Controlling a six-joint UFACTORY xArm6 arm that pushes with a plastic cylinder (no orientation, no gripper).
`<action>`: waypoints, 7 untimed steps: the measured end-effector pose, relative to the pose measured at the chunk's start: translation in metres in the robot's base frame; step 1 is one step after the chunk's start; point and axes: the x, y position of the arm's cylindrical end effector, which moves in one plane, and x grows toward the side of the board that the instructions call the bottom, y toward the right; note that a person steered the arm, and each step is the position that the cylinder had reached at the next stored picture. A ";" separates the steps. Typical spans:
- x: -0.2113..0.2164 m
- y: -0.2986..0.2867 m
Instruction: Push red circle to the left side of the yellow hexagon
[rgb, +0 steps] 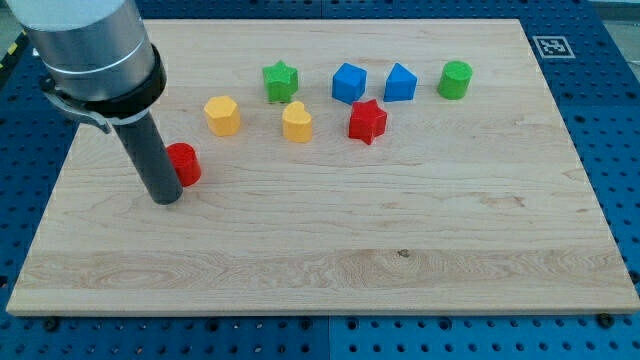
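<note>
The red circle block (186, 163) lies on the wooden board at the view's left. The yellow hexagon (222, 115) sits up and to the right of it, a short gap away. My tip (166, 198) rests on the board just left of and slightly below the red circle, touching or almost touching its left side. The rod's thick dark body hides part of the red circle's left edge.
A yellow heart (297, 122), red star (367, 121), green star (281, 81), two blue blocks (349, 82) (400, 83) and a green cylinder (455, 80) stand along the view's top. The board's (330, 270) left edge is well to the left of my tip.
</note>
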 end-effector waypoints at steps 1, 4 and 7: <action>0.000 0.007; -0.015 0.004; -0.032 0.004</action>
